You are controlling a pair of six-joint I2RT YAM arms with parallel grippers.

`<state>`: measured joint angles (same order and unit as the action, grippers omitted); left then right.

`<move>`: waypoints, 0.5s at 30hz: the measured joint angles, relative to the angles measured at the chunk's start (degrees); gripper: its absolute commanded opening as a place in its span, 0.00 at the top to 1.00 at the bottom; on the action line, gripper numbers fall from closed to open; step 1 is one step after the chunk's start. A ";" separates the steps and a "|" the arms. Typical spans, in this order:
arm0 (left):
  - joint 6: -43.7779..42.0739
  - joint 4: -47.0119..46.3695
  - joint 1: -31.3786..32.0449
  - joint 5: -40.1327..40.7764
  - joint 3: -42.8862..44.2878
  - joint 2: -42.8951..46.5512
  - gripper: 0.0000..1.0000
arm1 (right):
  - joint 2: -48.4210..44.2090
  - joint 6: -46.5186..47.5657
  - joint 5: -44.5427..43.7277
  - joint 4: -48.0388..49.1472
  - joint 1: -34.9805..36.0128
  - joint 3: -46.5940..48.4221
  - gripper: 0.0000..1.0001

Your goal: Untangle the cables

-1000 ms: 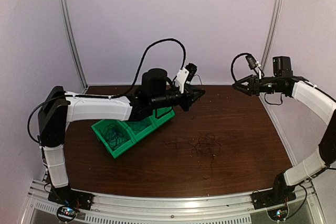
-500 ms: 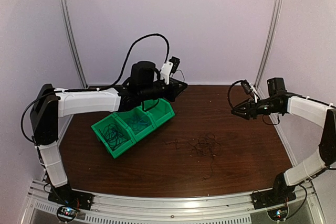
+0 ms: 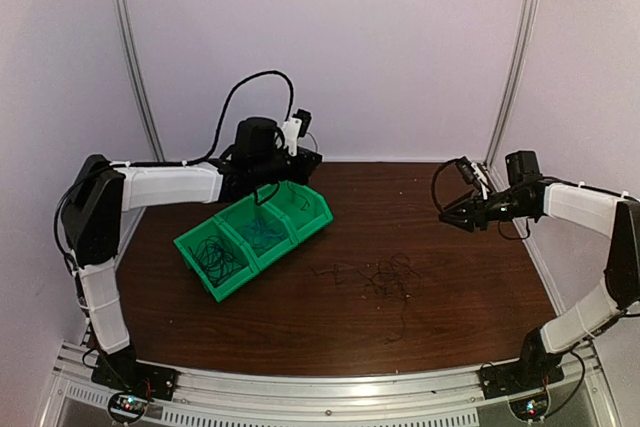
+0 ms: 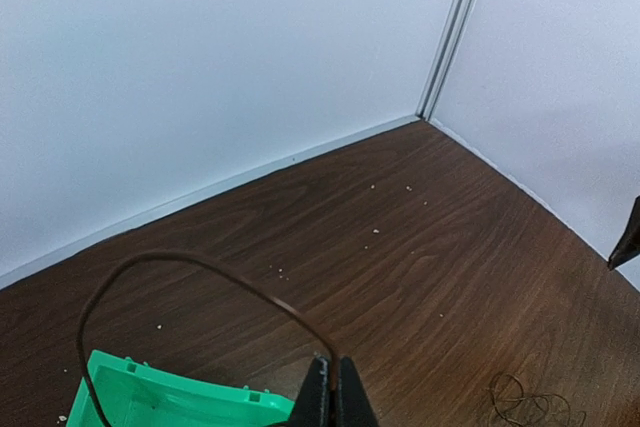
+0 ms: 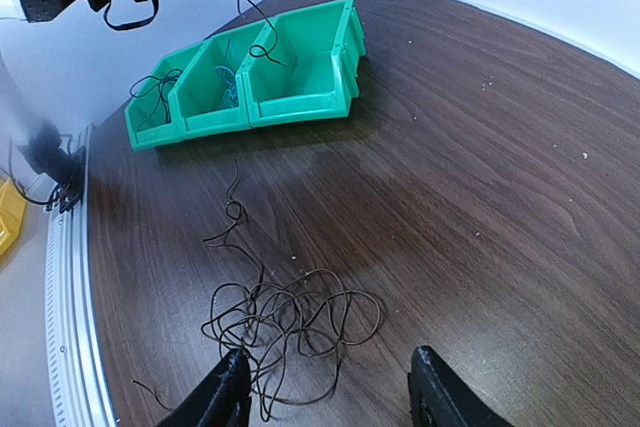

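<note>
- Was a dark wood-grain table (image 3: 470,292), boxed in by pale walls (image 3: 400,47).
- Carried three joined green bins (image 3: 255,237) at the left, with wires coiled inside.
- Held a loose tangle of cables (image 5: 290,322) near mid-table.
- Reached the left gripper (image 4: 333,395) over the bins' far end, clamped on a thin dark cable (image 4: 190,265) looping downward.
- Hung the right gripper (image 5: 325,395) well above the table, to the right of the tangle, jaws parted, empty.

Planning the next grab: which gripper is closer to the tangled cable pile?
Right. The right gripper hovers open near the pile; the left gripper is away over the green bins, shut on a cable.
</note>
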<state>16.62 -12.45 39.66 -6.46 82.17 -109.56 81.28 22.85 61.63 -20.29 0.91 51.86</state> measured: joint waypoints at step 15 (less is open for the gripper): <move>8.79 2.25 -5.44 -0.15 2.03 -12.72 1.00 | 0.09 1.25 0.02 -0.94 0.00 0.00 0.46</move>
<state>25.41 -10.20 34.22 -6.61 84.20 -122.28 81.36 24.10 61.65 -21.23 0.91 51.86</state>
